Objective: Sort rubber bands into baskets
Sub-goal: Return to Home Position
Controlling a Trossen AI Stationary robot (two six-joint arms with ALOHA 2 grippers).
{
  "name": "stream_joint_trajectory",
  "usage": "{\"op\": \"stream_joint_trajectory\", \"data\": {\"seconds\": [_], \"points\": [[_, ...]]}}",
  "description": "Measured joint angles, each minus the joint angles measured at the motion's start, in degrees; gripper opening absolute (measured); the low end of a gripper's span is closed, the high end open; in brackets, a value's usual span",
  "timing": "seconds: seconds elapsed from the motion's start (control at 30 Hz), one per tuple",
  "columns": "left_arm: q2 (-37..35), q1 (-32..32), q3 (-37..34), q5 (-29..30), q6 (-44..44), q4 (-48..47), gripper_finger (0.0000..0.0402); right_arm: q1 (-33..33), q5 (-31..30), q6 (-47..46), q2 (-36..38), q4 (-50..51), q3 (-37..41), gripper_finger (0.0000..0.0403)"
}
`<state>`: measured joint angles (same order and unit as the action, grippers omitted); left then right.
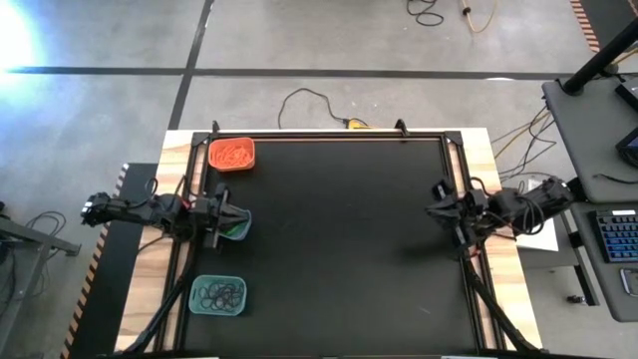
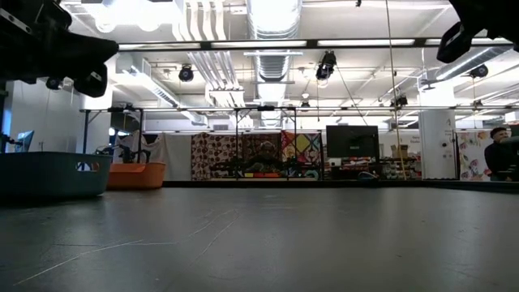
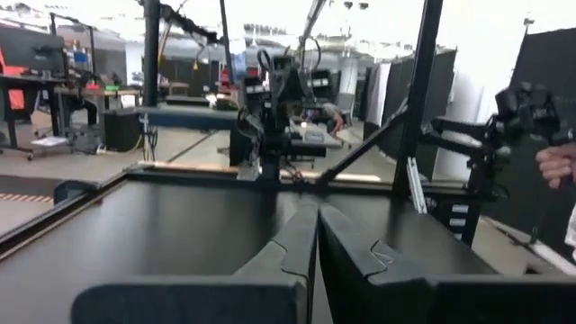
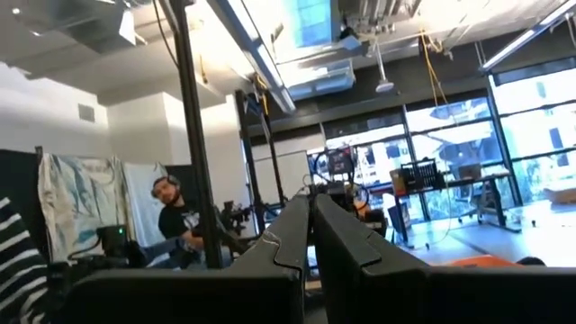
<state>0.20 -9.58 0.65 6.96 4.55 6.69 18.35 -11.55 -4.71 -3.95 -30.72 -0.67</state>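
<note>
Left hand (image 1: 227,212) above teal basket (image 1: 242,232)

Both arms are black and jointed, the left arm (image 1: 140,207) at the table's (image 1: 339,249) nine o'clock, the right arm (image 1: 518,205) at three o'clock, each ending in matte dark fingers (image 3: 288,252) with notched inner edges.

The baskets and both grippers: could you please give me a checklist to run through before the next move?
1. Left gripper shut, nothing held: ok.
2. Right gripper shut, nothing held: ok.
3. Orange basket holds orange rubber bands: ok.
4. Outer teal basket holds dark bands: ok.
5. Middle teal basket free of the arm: not ok; the left gripper hangs over it in the high view.
6. No stray bands on the black mat: cannot tell.
</note>
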Motion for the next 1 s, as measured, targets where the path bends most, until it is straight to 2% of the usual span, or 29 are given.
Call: {"op": "stream_joint_trajectory", "data": {"seconds": [0.07,0.23,0.33,0.47,0.6,1.0], "points": [[0.03,0.00,-0.05,0.00,0.20,-1.44,0.0000,-0.01,-0.49,0.11,3.53,3.26,0.03,0.0013],[-0.21,0.02,0.28,-1.17,2.26,-2.63,0.0000,-0.18,-1.83,0.53,3.84,6.46,0.05,0.0013],[0.29,0.02,1.79,-3.17,4.70,-7.97,0.0000,-0.28,-2.07,0.41,3.90,8.84,0.07,0.0013],[0.82,0.02,3.31,-3.56,8.02,-15.00,0.0000,-0.29,-5.39,0.47,3.88,14.19,0.07,0.0013],[1.76,0.02,3.42,-3.56,8.41,-15.42,0.0000,-0.26,-5.58,1.48,3.79,18.85,0.07,0.0013],[2.98,0.02,3.42,-3.48,8.53,-15.27,0.0000,-0.26,-5.01,2.79,1.10,19.05,0.07,0.0013]]}}
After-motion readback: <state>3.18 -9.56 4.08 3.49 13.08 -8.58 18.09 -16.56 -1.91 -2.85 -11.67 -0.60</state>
